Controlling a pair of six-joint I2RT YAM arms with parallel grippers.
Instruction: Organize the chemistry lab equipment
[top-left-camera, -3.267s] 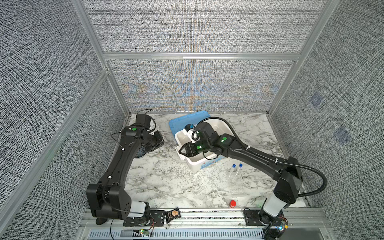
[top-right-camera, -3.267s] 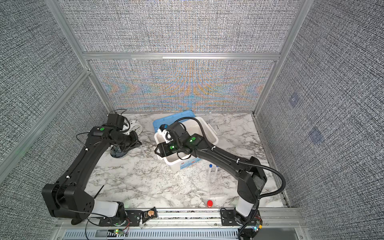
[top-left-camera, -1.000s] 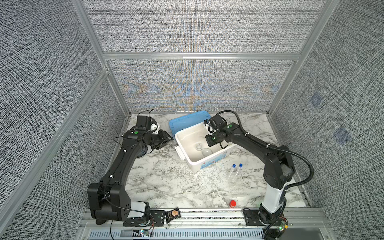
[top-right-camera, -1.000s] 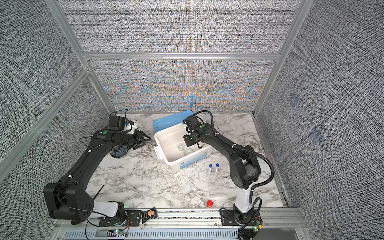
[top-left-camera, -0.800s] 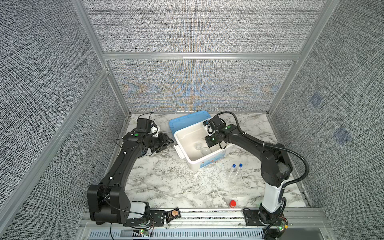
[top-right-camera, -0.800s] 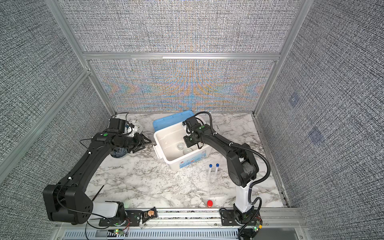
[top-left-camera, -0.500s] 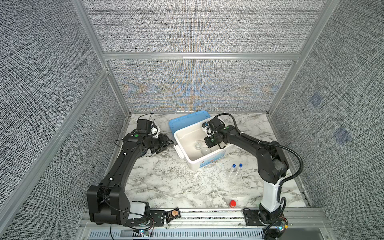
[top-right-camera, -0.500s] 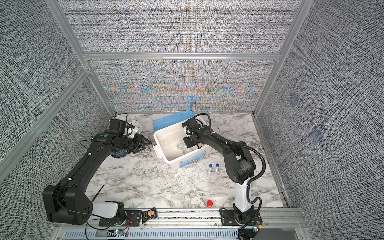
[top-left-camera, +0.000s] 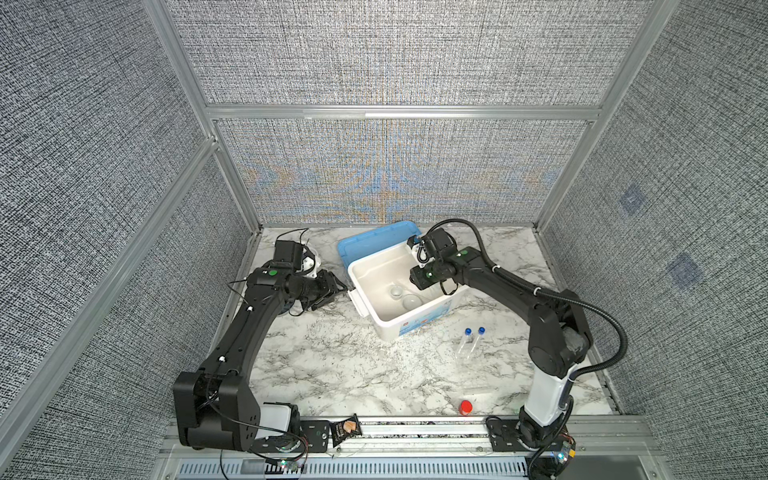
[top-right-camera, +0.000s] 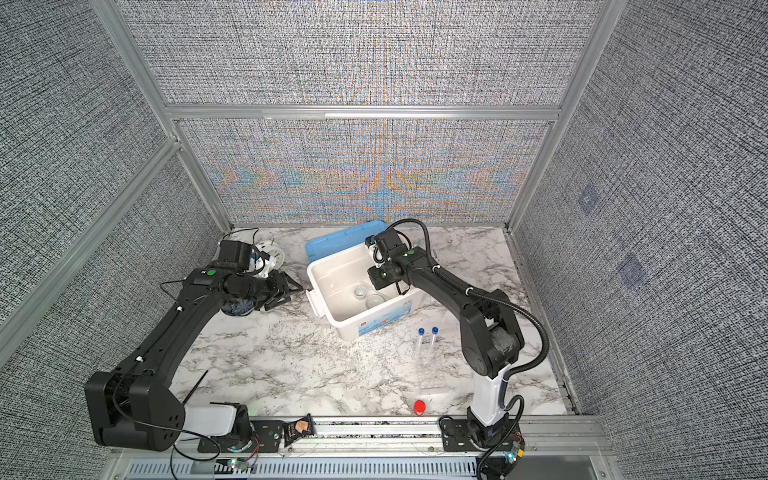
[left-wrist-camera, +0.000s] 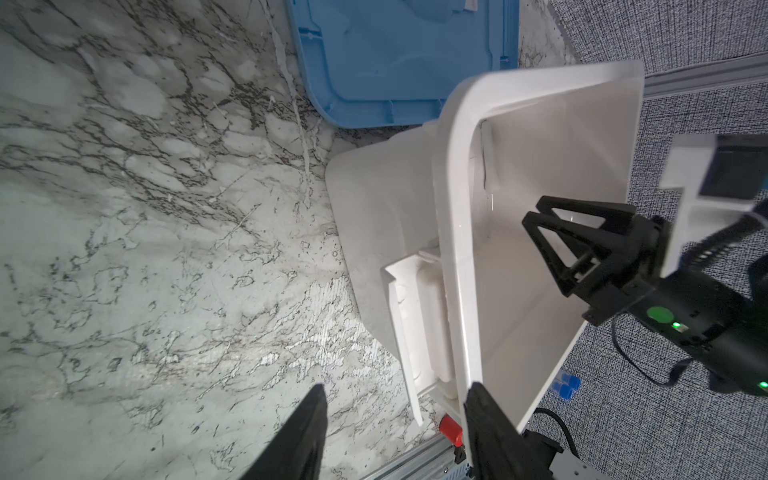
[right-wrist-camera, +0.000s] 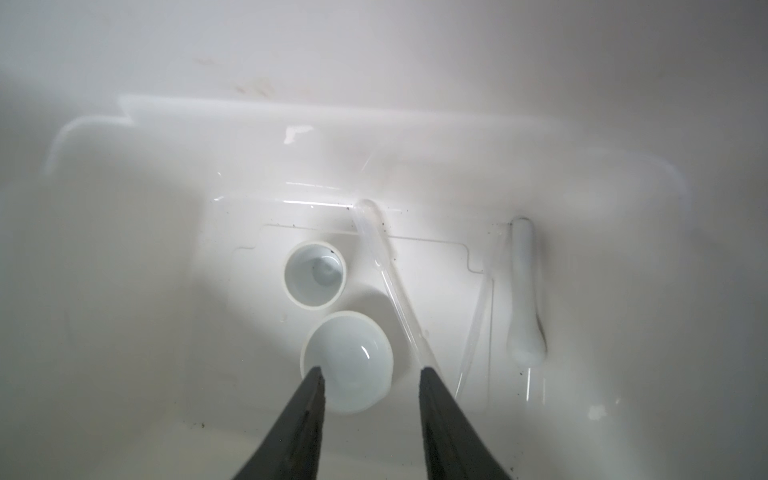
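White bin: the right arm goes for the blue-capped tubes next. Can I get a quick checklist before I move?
1. Right claw empty: ok, its jaws are apart with nothing gripped.
2. Deep dish, wide dish and pestle inside the white bin: ok.
3. Blue-capped tubes in the bin: not ok, both lie on the table beside it.
4. Blue lid off: ok, it lies behind the bin.
5. Left claw steadying the bin: cannot tell. It is open at the latch side and contact is unclear.

Evenly bright top views; right wrist view hazy, washed-out, blurred.
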